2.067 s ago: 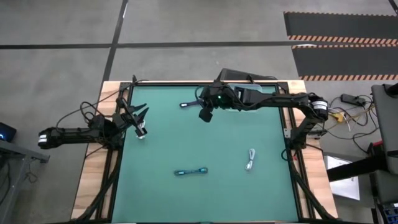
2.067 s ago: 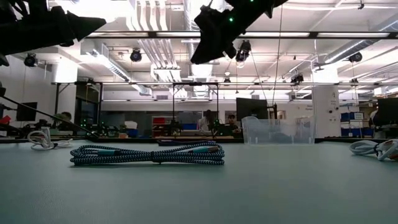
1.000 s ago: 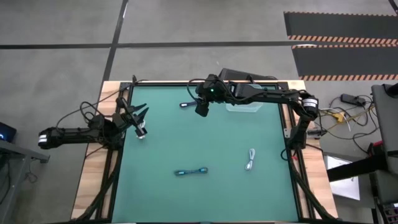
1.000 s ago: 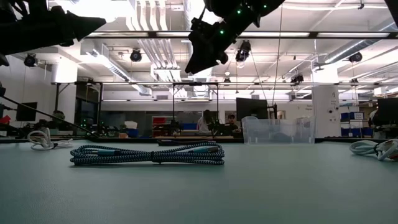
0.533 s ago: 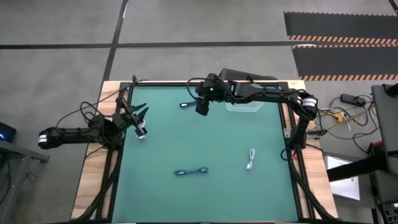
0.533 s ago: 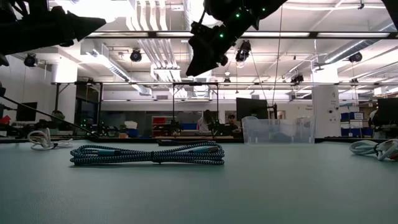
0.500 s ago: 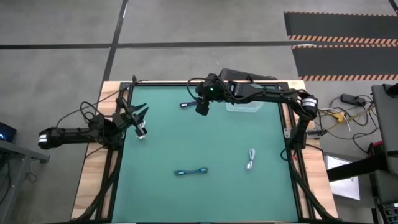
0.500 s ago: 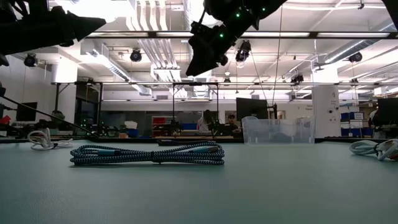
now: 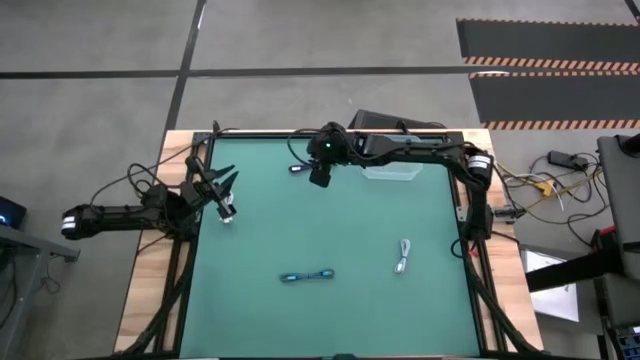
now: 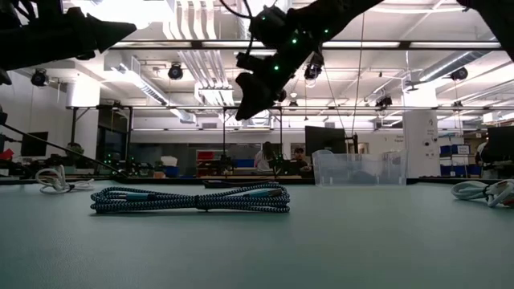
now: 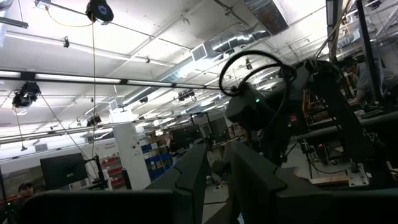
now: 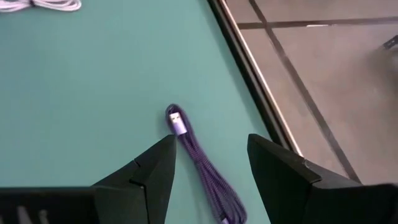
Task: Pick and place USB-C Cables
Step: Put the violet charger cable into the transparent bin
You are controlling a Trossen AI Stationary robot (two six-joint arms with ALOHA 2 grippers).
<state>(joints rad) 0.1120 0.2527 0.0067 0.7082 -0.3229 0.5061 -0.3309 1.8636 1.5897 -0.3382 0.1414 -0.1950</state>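
A dark cable [image 9: 298,168] with a pale tip lies flat on the green mat near the far edge; it also shows in the right wrist view [image 12: 194,148]. My right gripper [image 9: 318,177] hangs open well above the table, without touching the cable. A teal-blue cable [image 9: 306,276] lies near the front middle, large in the low view [image 10: 193,198]. A white-grey cable [image 9: 402,256] lies at the right. My left gripper [image 9: 222,186] is open and empty, held above the table's left edge.
A clear plastic bin [image 9: 392,172] stands at the far right, behind my right arm. Another small white bundle [image 9: 228,216] lies under my left gripper. The table's dark frame rail [image 12: 249,74] runs close beside the dark cable.
My right gripper has gone a little toward the table's left edge and down toward the dark cable, staying open. The cables lie where they were.
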